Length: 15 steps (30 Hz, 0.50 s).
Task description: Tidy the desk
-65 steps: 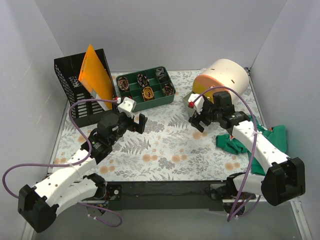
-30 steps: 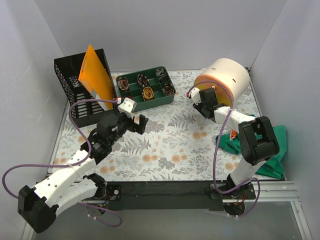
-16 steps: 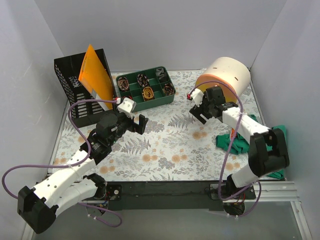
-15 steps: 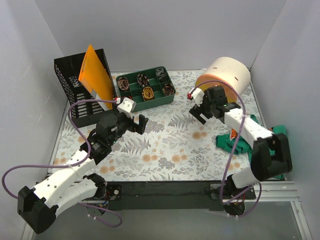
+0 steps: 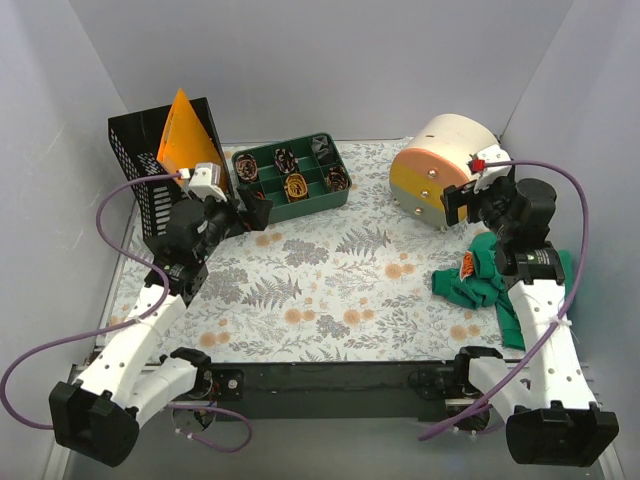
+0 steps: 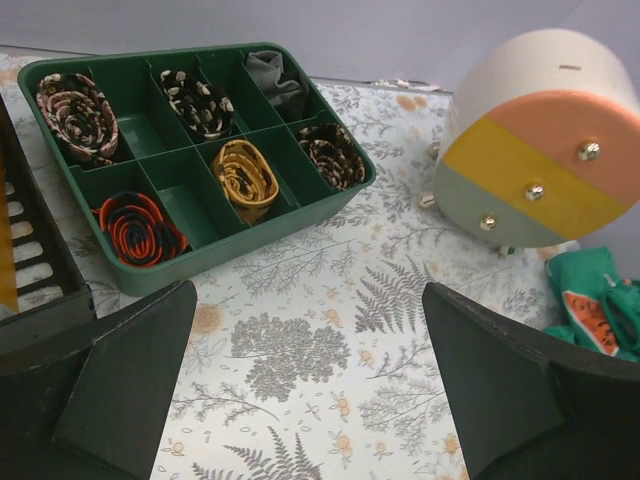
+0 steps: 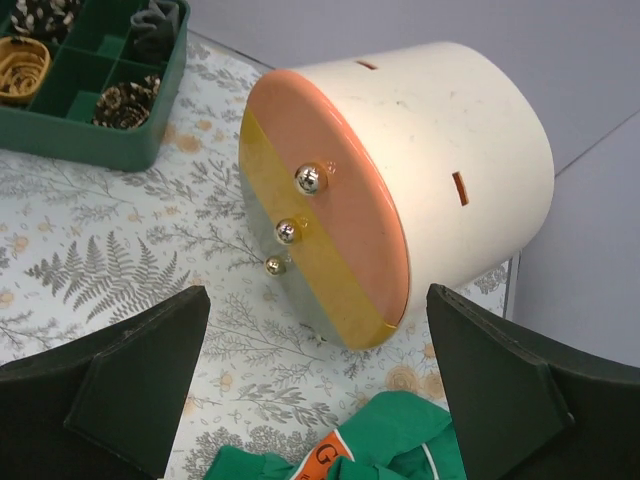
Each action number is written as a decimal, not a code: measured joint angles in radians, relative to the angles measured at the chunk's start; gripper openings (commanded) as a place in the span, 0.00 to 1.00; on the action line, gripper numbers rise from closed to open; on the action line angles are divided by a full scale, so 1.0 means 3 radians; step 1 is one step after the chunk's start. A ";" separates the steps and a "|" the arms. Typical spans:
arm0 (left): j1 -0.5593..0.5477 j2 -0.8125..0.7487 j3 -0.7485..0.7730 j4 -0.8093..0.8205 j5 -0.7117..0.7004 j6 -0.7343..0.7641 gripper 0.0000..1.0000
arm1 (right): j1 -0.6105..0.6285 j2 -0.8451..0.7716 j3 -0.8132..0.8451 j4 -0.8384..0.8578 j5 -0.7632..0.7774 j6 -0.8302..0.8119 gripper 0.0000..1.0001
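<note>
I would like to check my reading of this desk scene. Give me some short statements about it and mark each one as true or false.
1. A yellow roll lies in the green tray. True.
2. The green cloth is inside the tray. False: it lies on the desk, near the round box.
3. The round box has three knobs on its front. True.
4. The right gripper is shut on the round box. False: it is open and holds nothing.
5. The orange folder stands in the black basket. True.
</note>
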 measured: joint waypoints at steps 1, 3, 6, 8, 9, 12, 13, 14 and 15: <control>0.0038 -0.0019 0.0009 0.0000 0.0004 -0.0071 0.98 | 0.0001 -0.0051 0.0000 0.0003 0.0005 0.0050 0.98; 0.0051 -0.0079 0.0033 -0.0042 0.0005 -0.0177 0.98 | 0.0003 -0.0126 0.0000 0.0003 0.0039 0.0136 0.98; 0.0051 -0.0210 0.0118 -0.0170 -0.0008 -0.0237 0.98 | 0.0006 -0.0193 0.0000 0.0003 0.0216 0.0308 0.98; 0.0051 -0.0332 0.0186 -0.0242 -0.0022 -0.0237 0.98 | 0.0008 -0.0209 0.0000 0.0000 0.0360 0.0417 0.98; 0.0051 -0.0404 0.0211 -0.0275 -0.0028 -0.0231 0.98 | 0.0008 -0.0215 0.0001 -0.0001 0.0417 0.0460 0.99; 0.0051 -0.0626 0.0256 -0.0359 -0.0042 -0.0214 0.98 | 0.0008 -0.0240 0.0024 -0.0046 0.0655 0.0605 0.98; 0.0051 -0.0682 0.0267 -0.0383 -0.0042 -0.0207 0.98 | 0.0008 -0.0248 0.0047 -0.0072 0.0726 0.0635 0.98; 0.0051 -0.0734 0.0281 -0.0404 -0.0041 -0.0205 0.98 | 0.0008 -0.0259 0.0071 -0.0089 0.0792 0.0656 0.98; 0.0051 -0.0776 0.0298 -0.0431 -0.0037 -0.0202 0.98 | 0.0008 -0.0276 0.0094 -0.0098 0.0855 0.0676 0.99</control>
